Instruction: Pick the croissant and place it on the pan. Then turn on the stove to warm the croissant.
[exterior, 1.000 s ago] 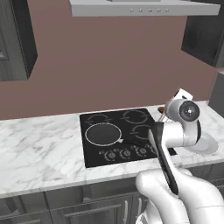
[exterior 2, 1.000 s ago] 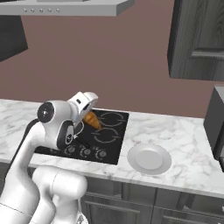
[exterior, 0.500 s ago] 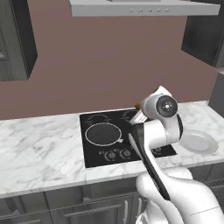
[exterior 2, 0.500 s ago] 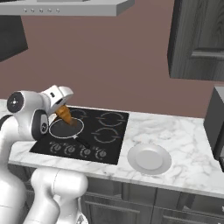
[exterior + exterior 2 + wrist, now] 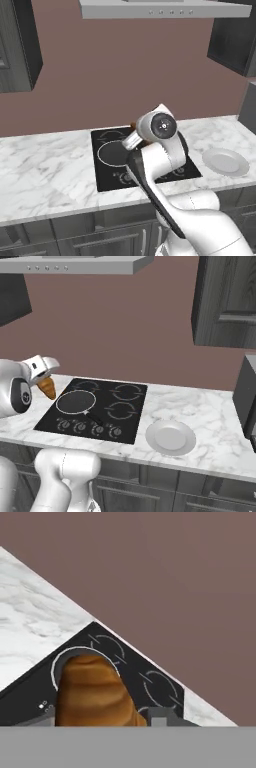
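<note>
Black stove (image 5: 145, 160) set into the marble counter (image 5: 45, 170), seen from my left base camera. My arm (image 5: 160, 150) stands in front of the stove and covers most of it. The pan (image 5: 112, 152) sits on the stove's front-left burner, its left part showing past my arm. A plate (image 5: 225, 161) lies on the counter right of the stove, apart from it.

Right base camera: my pincer (image 5: 44, 376) hangs above the stove's left edge, clenched on the croissant (image 5: 47, 388), which points down from it. The croissant is in the air, left of the pan (image 5: 75, 402) and above it, not touching it. The pan's thin handle runs toward the knobs (image 5: 89, 428) along the stove's front edge. The plate (image 5: 170, 437) is right of the stove, near its front corner.

Hand camera: the croissant (image 5: 92, 694) sits large in the foreground, held in my pincer. Behind it, the pan's pale rim (image 5: 57, 664) and the stove (image 5: 145, 682) with its burner rings. Marble (image 5: 30, 622) left of the stove.
</note>
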You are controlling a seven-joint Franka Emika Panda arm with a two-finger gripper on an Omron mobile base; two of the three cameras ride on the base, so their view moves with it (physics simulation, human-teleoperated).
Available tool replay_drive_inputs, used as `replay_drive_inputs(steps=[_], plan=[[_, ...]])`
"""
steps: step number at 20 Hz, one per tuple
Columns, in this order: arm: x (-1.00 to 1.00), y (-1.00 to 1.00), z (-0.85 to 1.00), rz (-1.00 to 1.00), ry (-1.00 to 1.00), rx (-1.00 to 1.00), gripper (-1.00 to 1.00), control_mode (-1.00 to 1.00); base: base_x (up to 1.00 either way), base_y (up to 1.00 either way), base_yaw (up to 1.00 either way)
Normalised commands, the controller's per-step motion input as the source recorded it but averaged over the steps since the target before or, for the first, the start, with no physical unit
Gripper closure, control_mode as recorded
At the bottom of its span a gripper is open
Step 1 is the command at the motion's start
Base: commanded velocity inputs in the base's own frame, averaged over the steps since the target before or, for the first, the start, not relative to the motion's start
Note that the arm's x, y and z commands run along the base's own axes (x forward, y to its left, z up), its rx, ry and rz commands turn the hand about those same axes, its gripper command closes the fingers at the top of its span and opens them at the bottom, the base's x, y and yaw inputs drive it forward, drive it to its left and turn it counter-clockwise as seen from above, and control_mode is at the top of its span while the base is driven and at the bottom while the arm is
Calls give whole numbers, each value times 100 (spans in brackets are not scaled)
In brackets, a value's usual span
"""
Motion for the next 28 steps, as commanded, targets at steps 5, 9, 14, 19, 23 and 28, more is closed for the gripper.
replay_drive_inputs(steps=[5, 9, 14, 19, 23, 28], plan=[[8, 0, -51, 0, 18, 12, 100, -100, 0, 0, 0], [28, 0, -77, 0, 33, 27, 100, -100, 0, 0, 0], [16, 1, -8, 0, 5, 8, 100, -100, 0, 0, 0], [27, 0, -3, 0, 0, 0, 100, -100, 0, 0, 0], [49, 0, -25, 0, 5, 0, 100, -100, 0, 0, 0], [60, 1, -26, 0, 7, 0, 100, -100, 0, 0, 0]])
